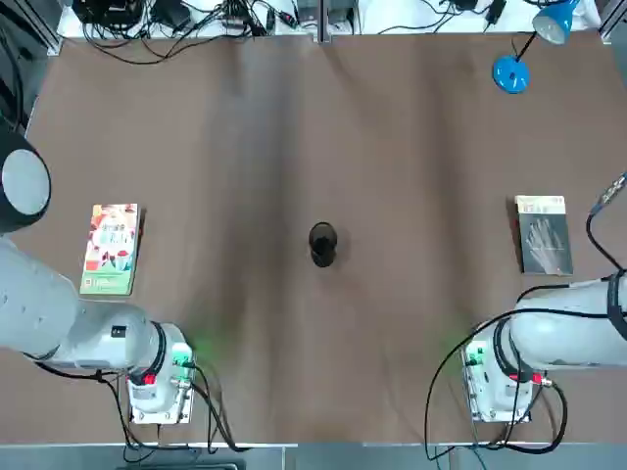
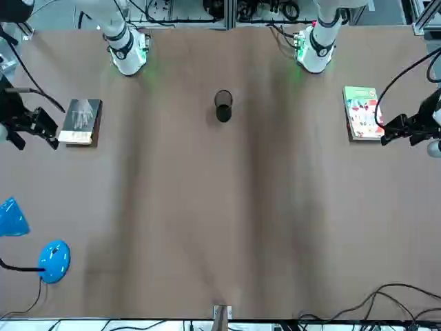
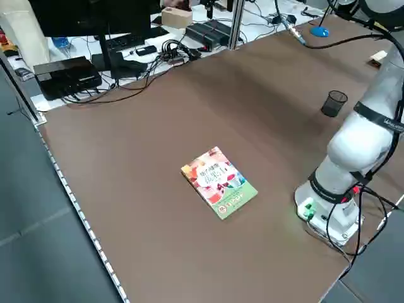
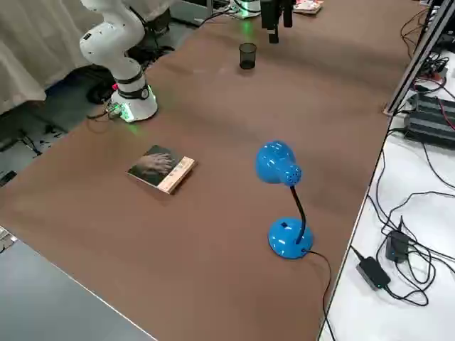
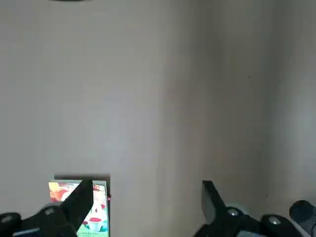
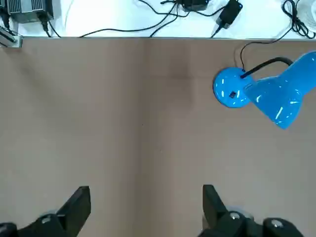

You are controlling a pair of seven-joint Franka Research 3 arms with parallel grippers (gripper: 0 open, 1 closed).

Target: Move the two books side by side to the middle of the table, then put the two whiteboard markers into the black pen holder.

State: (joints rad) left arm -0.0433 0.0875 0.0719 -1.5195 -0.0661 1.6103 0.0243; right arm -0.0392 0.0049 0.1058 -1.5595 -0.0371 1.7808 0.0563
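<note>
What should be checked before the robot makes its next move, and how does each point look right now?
1. Left gripper open, nothing between its fingers: ok.
2. Right gripper open, nothing between its fingers: ok.
3. Colourful book lying flat, with its cover up: ok.
4. Dark book beside the colourful one: not ok, they lie toward opposite sides of the table.
5. Black cup standing upright: ok.
6. Both markers in sight: not ok, I find neither in any view.
</note>
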